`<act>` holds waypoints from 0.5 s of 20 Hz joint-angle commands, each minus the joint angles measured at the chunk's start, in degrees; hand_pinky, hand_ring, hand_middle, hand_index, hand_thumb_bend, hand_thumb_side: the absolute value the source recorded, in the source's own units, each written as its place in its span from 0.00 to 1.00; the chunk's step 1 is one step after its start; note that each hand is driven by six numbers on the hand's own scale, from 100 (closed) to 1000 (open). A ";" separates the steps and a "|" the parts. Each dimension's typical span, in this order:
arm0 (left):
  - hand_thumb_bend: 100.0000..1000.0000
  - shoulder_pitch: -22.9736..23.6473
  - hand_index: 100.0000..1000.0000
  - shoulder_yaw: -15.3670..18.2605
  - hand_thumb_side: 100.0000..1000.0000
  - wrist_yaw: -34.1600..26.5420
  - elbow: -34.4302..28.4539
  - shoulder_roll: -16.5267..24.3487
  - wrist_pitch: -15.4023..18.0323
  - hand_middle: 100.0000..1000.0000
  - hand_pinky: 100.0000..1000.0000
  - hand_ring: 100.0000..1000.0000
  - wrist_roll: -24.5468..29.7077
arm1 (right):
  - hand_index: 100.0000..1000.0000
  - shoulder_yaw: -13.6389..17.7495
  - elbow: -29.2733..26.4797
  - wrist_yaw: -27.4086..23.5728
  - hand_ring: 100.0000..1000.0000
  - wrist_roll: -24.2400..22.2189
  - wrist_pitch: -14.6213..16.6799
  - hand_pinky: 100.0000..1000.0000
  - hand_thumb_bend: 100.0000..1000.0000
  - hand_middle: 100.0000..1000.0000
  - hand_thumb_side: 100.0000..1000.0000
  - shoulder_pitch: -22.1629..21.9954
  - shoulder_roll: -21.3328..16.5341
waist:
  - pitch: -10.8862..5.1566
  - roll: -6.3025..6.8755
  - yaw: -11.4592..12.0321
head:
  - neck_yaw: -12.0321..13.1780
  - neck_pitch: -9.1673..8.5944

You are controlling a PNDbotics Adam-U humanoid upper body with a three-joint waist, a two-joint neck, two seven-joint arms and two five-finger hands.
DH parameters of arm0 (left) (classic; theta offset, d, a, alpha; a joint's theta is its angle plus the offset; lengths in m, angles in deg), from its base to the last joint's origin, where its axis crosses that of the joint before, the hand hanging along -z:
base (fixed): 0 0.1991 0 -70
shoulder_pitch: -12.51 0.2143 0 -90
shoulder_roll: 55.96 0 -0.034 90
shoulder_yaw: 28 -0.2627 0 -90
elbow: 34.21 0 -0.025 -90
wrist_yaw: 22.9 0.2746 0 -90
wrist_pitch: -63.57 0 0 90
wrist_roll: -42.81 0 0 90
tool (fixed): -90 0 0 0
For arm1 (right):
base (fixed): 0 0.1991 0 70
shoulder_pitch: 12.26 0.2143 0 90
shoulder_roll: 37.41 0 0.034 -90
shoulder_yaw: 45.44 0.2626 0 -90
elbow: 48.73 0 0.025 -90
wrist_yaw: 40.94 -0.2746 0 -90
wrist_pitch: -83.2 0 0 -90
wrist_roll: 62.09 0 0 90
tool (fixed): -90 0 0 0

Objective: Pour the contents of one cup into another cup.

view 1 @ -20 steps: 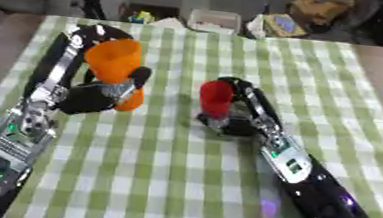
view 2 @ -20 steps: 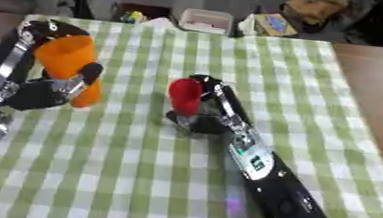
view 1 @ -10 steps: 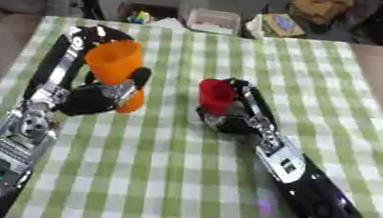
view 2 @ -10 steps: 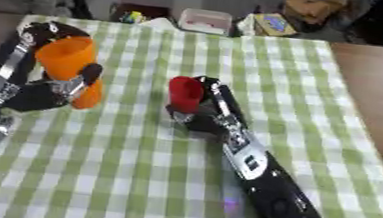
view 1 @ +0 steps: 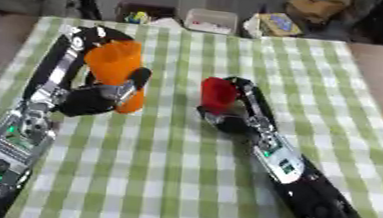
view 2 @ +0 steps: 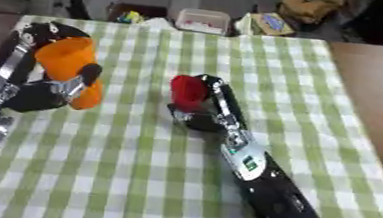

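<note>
An orange cup (view 1: 115, 76) stands upright in my left hand (view 1: 99, 97), whose fingers and thumb curl round it at the left of the green checked cloth. A smaller red cup (view 1: 218, 94) is held by my right hand (view 1: 229, 119) near the middle of the table, its mouth tipped a little toward me. The two cups are about a hand's width apart. What is inside either cup is hidden from me.
The green and white checked tablecloth (view 1: 162, 178) covers the table. Beyond the far edge sit a white box (view 1: 210, 20), a yellow packet (view 1: 275, 22) and other clutter. Bare brown tabletop (view 2: 381, 99) shows at the right.
Both cups sit in about the same place in the picture as a second ago; the whole view has not shifted. Both hands keep their hold on the cups.
</note>
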 commanded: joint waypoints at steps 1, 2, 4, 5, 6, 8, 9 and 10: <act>0.34 -1.49 0.65 0.42 0.41 -0.53 -1.61 1.86 -0.68 0.01 0.00 0.04 0.37 | 0.56 -0.95 -3.42 -0.42 0.52 -1.51 -0.20 0.54 0.13 0.36 0.00 0.46 -1.61 | -1.39 0.11 -0.28 | 0.25 -0.33; 0.34 -1.60 0.65 0.48 0.41 -0.58 -1.75 2.18 -0.95 0.01 0.00 0.04 0.50 | 0.56 -1.33 -4.31 -0.49 0.52 -2.49 -0.29 0.55 0.14 0.36 0.00 0.25 -1.98 | -1.53 0.12 -0.44 | 0.33 -0.28; 0.34 -1.81 0.65 0.65 0.41 -0.90 -2.07 2.80 -1.47 0.01 0.00 0.04 0.75 | 0.57 -2.11 -6.21 -0.75 0.52 -4.64 -0.53 0.55 0.17 0.37 0.01 -0.22 -2.80 | -1.83 0.16 -0.74 | 0.50 -0.16; 0.34 -1.96 0.65 0.74 0.41 -1.04 -2.23 3.15 -1.72 0.01 0.00 0.04 0.87 | 0.58 -2.57 -7.10 -0.92 0.52 -5.90 -0.67 0.55 0.18 0.38 0.02 -0.47 -3.22 | -2.00 0.20 -0.89 | 0.58 -0.10; 0.35 -2.14 0.65 0.82 0.41 -1.13 -2.39 3.49 -1.94 0.01 0.00 0.04 1.01 | 0.58 -2.98 -8.00 -1.13 0.52 -7.21 -0.82 0.55 0.19 0.38 0.03 -0.72 -3.62 | -2.14 0.23 -1.03 | 0.64 -0.06; 0.36 -2.80 0.65 0.86 0.42 -1.22 -2.64 4.42 -2.37 0.01 0.00 0.04 1.38 | 0.58 -4.09 -10.09 -1.54 0.52 -10.09 -1.01 0.55 0.18 0.38 0.03 -1.32 -4.58 | -2.49 0.30 -1.29 | 0.72 0.04; 0.37 -3.18 0.65 0.87 0.42 -1.30 -2.73 4.90 -2.58 0.03 0.00 0.04 1.57 | 0.58 -4.64 -11.22 -1.94 0.52 -11.42 -1.16 0.55 0.17 0.38 0.03 -1.62 -5.00 | -2.63 0.32 -1.44 | 0.80 0.08; 0.37 -3.49 0.65 0.89 0.42 -1.40 -2.78 5.28 -2.76 0.03 0.00 0.04 1.71 | 0.58 -5.11 -12.30 -2.40 0.51 -12.52 -1.34 0.55 0.16 0.38 0.03 -1.86 -5.38 | -2.74 0.33 -1.57 | 0.87 0.11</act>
